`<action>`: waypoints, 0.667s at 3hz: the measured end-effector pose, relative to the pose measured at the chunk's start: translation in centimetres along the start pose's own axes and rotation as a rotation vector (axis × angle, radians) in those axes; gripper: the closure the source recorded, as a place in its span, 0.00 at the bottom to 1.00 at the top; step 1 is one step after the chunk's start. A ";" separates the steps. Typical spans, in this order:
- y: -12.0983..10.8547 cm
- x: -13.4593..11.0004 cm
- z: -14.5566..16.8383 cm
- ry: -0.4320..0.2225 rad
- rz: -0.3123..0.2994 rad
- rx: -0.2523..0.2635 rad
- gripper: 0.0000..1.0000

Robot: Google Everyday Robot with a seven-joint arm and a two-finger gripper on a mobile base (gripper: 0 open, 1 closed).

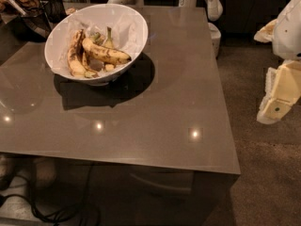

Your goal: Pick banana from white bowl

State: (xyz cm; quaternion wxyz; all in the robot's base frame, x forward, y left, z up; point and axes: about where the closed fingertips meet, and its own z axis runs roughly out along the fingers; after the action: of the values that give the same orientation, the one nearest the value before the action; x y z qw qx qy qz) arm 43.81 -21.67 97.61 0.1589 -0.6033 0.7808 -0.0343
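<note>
The banana [106, 53] lies across the middle of the white bowl [131, 20], touching a streaked banana [74, 55] on its left, with a stubby one [108, 39] just behind. The bowl sits at the far left of the table [178, 102]. The end effector [278, 98] hangs well to the right, off the table; it is spread wide open.

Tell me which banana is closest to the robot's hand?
The spotted banana lying across the white bowl: its tip reaches furthest right, past the streaky banana and stubby banana, toward the gripper beside the table.
</note>
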 end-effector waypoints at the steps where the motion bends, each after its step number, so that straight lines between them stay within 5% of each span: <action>1: 0.0 0.0 0.0 0.000 0.000 0.000 0.00; 2: -0.4 -1.6 -0.9 -0.011 -0.019 0.005 0.00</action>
State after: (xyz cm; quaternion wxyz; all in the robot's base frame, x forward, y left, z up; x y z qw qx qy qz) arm 44.23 -20.36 98.92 0.1645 -0.6106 0.7739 -0.0345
